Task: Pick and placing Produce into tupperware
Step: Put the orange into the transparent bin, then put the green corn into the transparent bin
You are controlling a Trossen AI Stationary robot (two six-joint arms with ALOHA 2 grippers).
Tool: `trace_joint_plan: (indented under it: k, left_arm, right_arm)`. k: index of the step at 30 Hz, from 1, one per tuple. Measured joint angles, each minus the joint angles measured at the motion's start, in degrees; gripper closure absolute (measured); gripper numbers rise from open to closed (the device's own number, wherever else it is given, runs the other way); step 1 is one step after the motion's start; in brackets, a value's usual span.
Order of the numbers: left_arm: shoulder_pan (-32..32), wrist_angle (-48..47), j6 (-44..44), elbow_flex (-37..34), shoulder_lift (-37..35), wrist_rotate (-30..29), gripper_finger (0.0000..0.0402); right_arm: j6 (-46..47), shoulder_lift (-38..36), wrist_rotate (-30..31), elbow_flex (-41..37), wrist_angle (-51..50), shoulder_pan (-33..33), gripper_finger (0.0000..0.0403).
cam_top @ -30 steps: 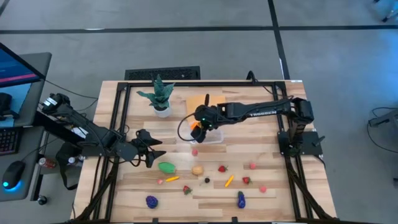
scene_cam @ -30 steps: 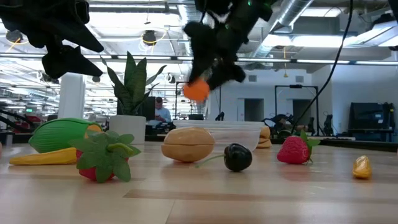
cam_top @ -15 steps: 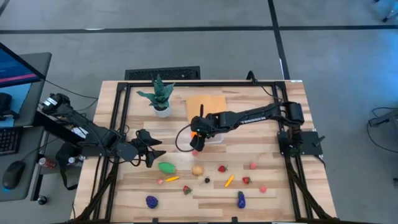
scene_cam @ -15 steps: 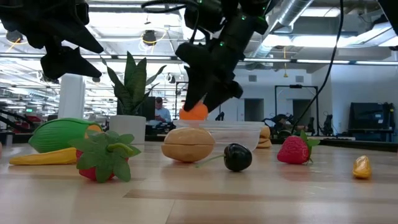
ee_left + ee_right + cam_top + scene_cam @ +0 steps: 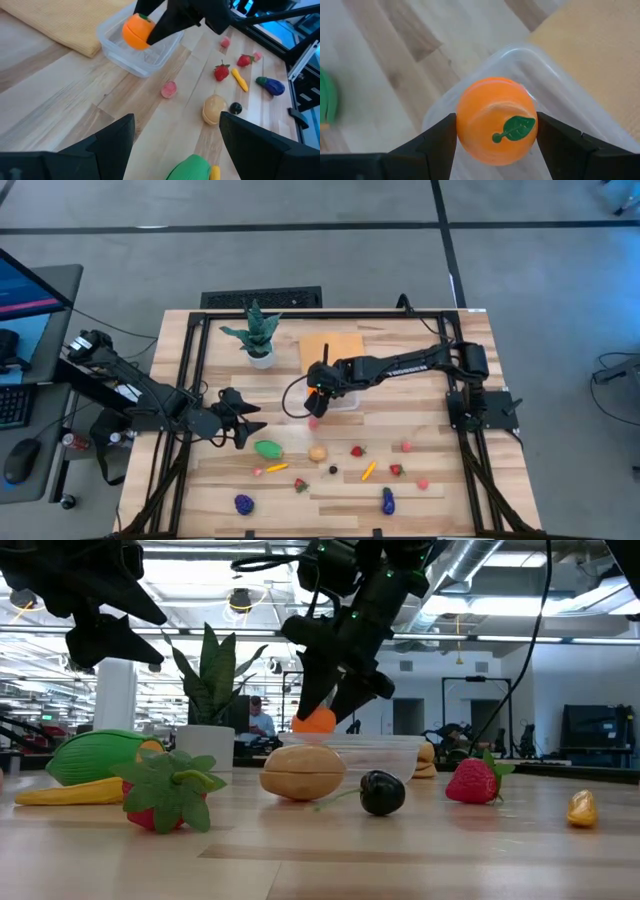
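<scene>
Orange in right tool (over tupperware corner rim)

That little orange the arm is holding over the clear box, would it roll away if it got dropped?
Probably. The orange looks round and smooth, so it would likely roll, though the tupperware walls below should stop it. It seems rigid: the right end effector pinches it without denting it.

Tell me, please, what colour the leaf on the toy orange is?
Green, on the toy orange held in the right pincer; the right wrist view shows it best.
</scene>
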Motion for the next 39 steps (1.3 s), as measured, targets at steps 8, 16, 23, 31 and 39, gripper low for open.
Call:
trace_joint_plan:
  k: [8,16,23,31,39]
  left_arm:
    - [0.0,-0.02,0.0,0.0,0.0,-0.08,0.012]
    - [0.0,-0.19,0.04,0.0,0.0,-0.43,0.012]
    - [0.0,-0.19,0.09,0.0,0.0,-1.64,0.012]
    - [0.0,-0.21,0.44,0.0,0.0,-1.78,0.012]
    - [0.0,-0.22,0.44,0.0,0.0,-1.78,0.012]
  right_arm:
    - [2.64,0.0,0.89,0.0,-1.99,-1.22,0.0162]
    - [2.33,0.0,0.83,0.0,-2.12,-1.31,0.0162]
    - [2.2,-0.02,0.81,0.0,-2.1,-1.31,0.0162]
    - [2.15,-0.02,0.77,0.0,-1.19,-1.26,0.0154]
    - [2.15,-0.02,0.61,0.0,-1.18,-1.26,0.01]
